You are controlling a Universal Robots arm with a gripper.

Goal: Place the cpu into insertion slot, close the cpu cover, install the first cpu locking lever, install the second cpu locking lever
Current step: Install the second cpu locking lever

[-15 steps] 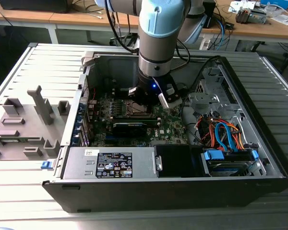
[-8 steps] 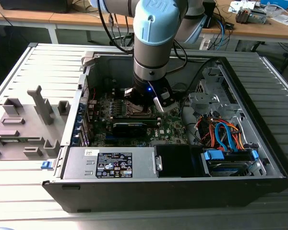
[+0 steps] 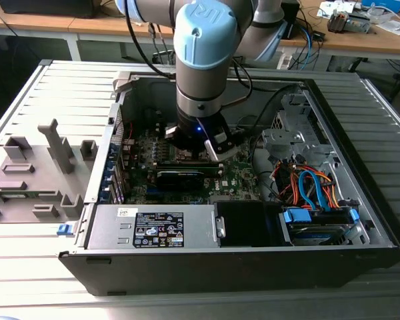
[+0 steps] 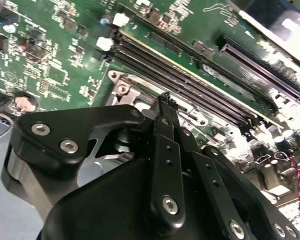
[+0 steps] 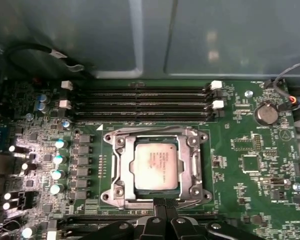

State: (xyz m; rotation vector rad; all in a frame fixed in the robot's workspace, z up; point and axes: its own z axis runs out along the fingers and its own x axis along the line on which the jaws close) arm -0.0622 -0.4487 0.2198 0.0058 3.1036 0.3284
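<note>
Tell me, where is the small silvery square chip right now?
In the first wrist view, the silvery square chip sits under its metal frame, just below the long black slots.

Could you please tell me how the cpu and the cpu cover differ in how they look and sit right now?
In the first wrist view, the cpu is a solid, pale silvery square with faint print on top, while the cpu cover is a darker metal frame with a cut-out centre. The cpu fills the middle; the cpu cover rings it, lying closed and flat. Both are square, metallic and level on the green board.
</note>
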